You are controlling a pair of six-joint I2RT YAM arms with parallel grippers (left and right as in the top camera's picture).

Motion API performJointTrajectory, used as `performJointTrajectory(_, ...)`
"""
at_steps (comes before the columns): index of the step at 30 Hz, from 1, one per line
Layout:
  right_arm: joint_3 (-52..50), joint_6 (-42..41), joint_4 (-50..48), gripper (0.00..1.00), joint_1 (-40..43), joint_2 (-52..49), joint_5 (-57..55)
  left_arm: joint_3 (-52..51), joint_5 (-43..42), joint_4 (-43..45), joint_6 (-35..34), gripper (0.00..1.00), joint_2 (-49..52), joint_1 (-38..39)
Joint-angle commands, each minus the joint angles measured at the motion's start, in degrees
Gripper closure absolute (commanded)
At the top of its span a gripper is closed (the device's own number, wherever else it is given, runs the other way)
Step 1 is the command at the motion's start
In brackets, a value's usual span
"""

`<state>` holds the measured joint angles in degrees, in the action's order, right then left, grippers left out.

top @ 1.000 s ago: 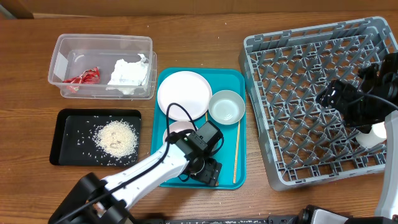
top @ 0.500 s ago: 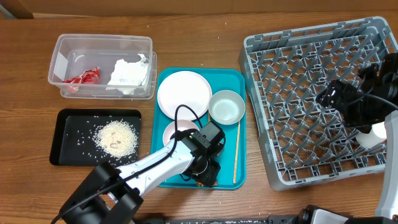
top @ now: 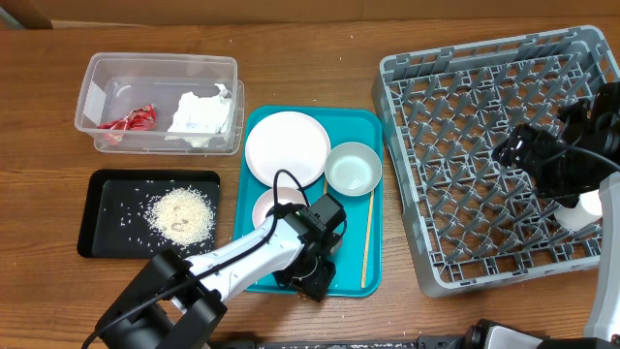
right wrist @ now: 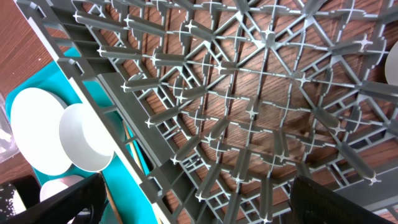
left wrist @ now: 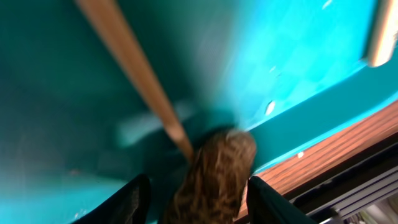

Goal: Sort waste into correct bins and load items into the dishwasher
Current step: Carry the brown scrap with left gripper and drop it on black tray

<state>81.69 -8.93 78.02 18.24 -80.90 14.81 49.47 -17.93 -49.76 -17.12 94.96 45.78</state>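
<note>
Brown and blurred in the left wrist view, a small food lump [left wrist: 217,174] lies low in the middle of the frame on the teal plastic serving tray [top: 373,126], close to that tray's bottom rim. The tip of a thin wooden chopstick [left wrist: 134,74] slants in from the upper left and butts against it. The left fingers [left wrist: 134,199] stand apart on either side of the lump; whether either one touches it I cannot tell. From overhead the wrist hides the lump, with a pale pink round bowl [top: 271,206] just above it in the frame and a second wooden chopstick [top: 367,237] lying upright along the tray's right side. The step looks like lifting this lump out as waste. To do it well, the fingers should close on the lump alone, low enough to catch it but clear of the chopstick tip, which could otherwise be pinched or dragged along. A gentle squeeze seems wise, since it may crumble. It should then rise above the rim before heading to the shallow black rectangular tray [top: 107,242] at the left of the frame, where the loose white rice [top: 182,213] already lies. The right fingers [right wrist: 339,202] are spread with nothing between them, above the large grey lattice dish rack [top: 407,116] at the right.
</note>
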Motion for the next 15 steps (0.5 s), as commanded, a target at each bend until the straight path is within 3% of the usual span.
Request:
performJointTrajectory(1, 1.0, 0.4, -0.3, 0.03, -0.2, 0.5, 0.3, -0.6, 0.5, -0.6, 0.9, 0.48, 0.7, 0.4)
performJointTrajectory(8, 1.0, 0.4, -0.3, 0.03, -0.2, 0.5, 0.3, -0.5, 0.6, -0.3, 0.9, 0.73, 0.7, 0.4)
performJointTrajectory(15, 1.0, 0.4, -0.2, 0.03, -0.2, 0.5, 0.3, 0.9, 2.0, -0.2, 0.9, 0.86, 0.6, 0.4)
